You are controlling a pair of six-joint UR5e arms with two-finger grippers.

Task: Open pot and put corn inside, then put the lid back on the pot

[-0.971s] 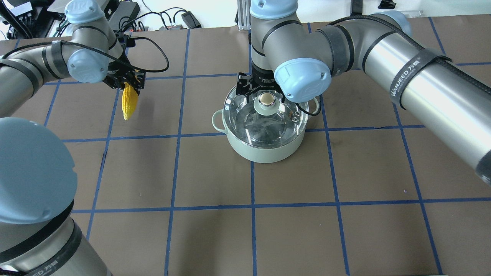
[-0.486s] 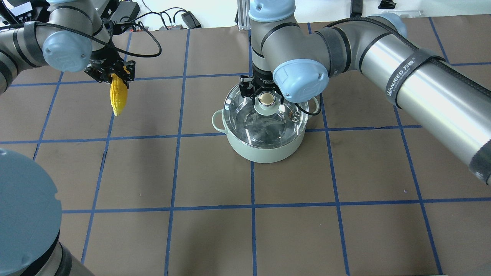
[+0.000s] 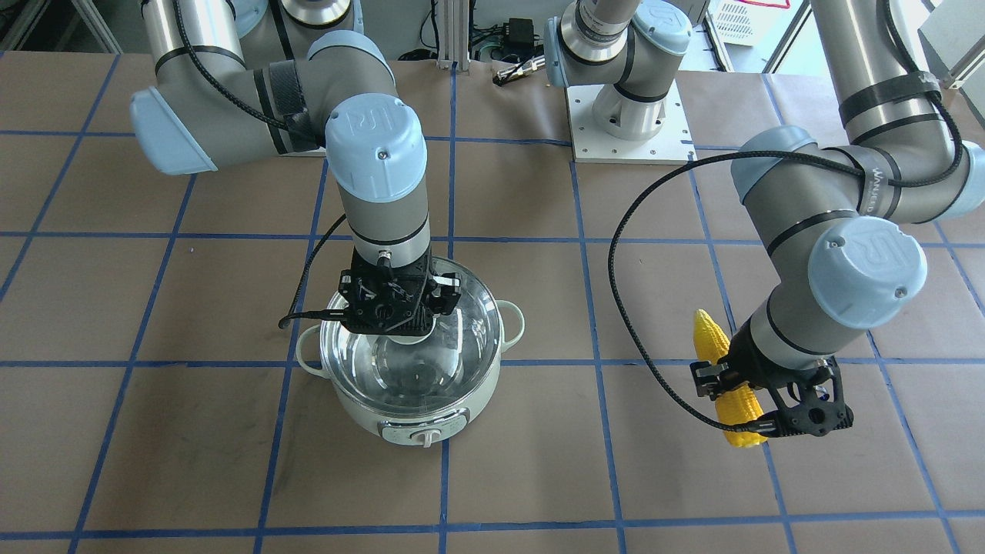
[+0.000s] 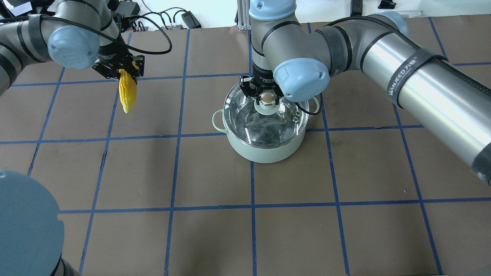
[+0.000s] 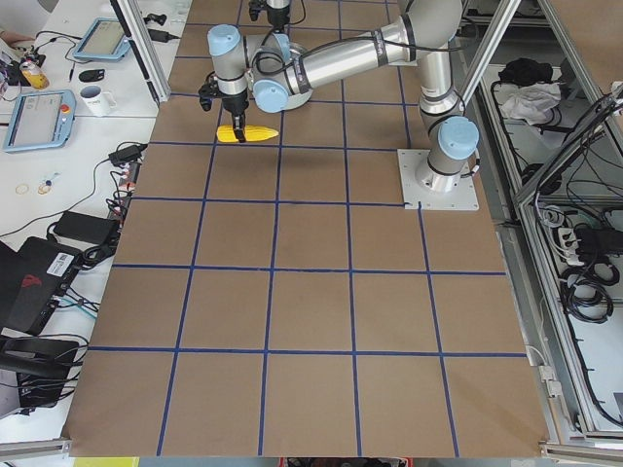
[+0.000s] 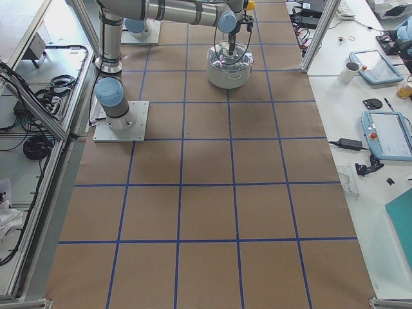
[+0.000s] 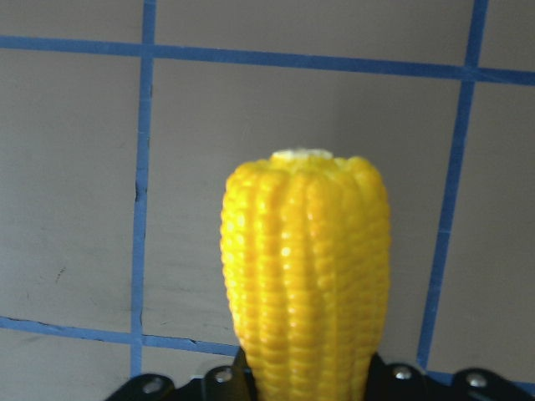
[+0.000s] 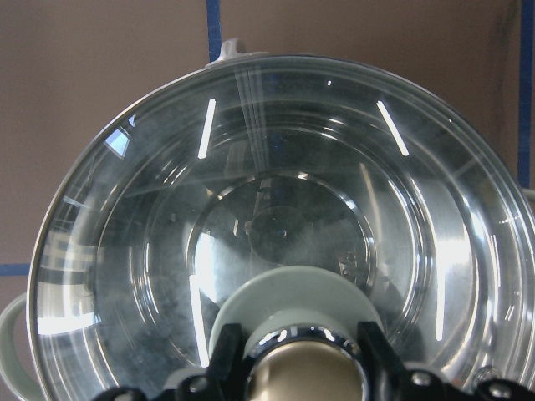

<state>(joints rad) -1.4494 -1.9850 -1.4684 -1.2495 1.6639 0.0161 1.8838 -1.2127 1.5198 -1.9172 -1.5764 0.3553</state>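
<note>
The mint-green pot (image 4: 264,151) stands mid-table with the glass lid (image 4: 264,122) seated on it. My right gripper (image 4: 267,98) reaches down over the pot, and its fingers (image 8: 380,355) press both sides of the gold knob (image 8: 305,376); it is shut on the lid's knob. The pot (image 3: 362,415) and lid (image 3: 408,369) also show in the front view. My left gripper (image 4: 121,71) is shut on the yellow corn (image 4: 127,94) and holds it above the table, far left of the pot. The corn also shows in the front view (image 3: 727,377) and the left wrist view (image 7: 305,276).
The brown table is marked with a blue tape grid (image 4: 176,134). Cables and power adapters (image 4: 184,17) lie past its far edge. The arm's white base plate (image 3: 627,123) sits at the robot's side. Tablets and a mug (image 6: 380,64) lie on a side bench.
My right gripper's fingers have closed in from wide open onto the lid's knob. My left arm has lifted the corn higher, moving it first left, then slightly back right.
</note>
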